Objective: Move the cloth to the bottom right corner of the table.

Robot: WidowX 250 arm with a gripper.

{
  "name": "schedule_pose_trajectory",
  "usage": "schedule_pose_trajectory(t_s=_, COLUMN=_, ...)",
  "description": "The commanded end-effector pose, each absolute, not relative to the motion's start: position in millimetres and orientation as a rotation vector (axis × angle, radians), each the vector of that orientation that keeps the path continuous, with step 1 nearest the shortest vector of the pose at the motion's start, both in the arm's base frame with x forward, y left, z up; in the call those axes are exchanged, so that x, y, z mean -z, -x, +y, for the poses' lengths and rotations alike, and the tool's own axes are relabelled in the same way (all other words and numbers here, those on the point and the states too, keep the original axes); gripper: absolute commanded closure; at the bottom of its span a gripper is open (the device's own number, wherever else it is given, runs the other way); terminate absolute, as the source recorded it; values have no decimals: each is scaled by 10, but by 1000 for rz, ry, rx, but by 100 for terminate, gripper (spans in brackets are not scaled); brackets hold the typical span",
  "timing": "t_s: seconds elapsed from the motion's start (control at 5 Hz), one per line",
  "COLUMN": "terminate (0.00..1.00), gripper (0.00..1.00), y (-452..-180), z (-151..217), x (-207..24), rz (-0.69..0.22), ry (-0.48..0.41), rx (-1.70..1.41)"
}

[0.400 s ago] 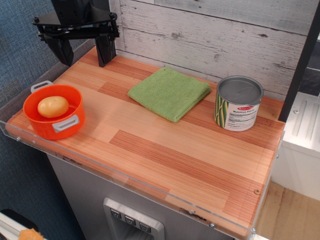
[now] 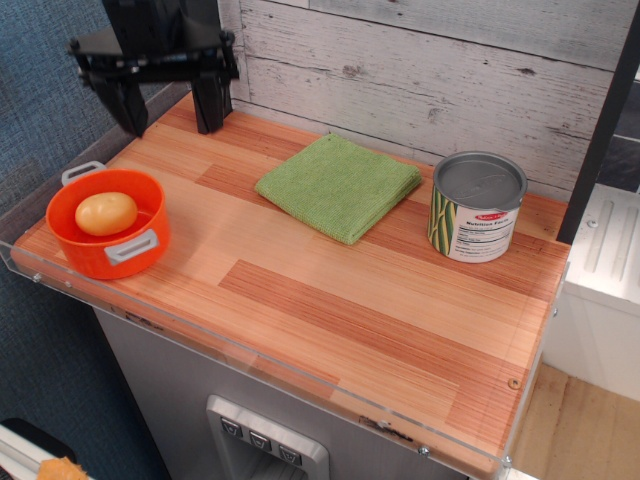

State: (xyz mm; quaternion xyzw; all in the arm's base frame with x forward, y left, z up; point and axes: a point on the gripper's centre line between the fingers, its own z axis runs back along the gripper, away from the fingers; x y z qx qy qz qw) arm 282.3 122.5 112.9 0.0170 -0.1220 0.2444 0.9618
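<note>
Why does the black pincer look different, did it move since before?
Hardly. The pincer is in about the same place against the white plank wall, open, holding nothing. The green cloth lies untouched.

The gripper (image 2: 170, 112) is matte black all over — flat plates, small bolts. Two thick, blunt fingers (image 2: 211, 105) taper downward.

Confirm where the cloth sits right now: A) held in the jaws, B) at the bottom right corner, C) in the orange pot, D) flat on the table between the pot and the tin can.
D: the green cloth lies flat on the table, with the orange pot to its left and the tin can to its right; the gripper is open and empty.
</note>
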Motion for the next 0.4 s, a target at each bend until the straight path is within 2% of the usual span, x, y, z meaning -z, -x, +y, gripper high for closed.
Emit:
schedule_pose_trajectory(t_s=0.0, terminate=0, gripper=0, y=-3280, z=982, x=-1016, rz=-291, ry=-79, rx=-419)
schedule_pose_trajectory(t_s=0.2, terminate=0, gripper=100, y=-3529, z=825, x=-896, rz=-305, ry=-65, rx=-345)
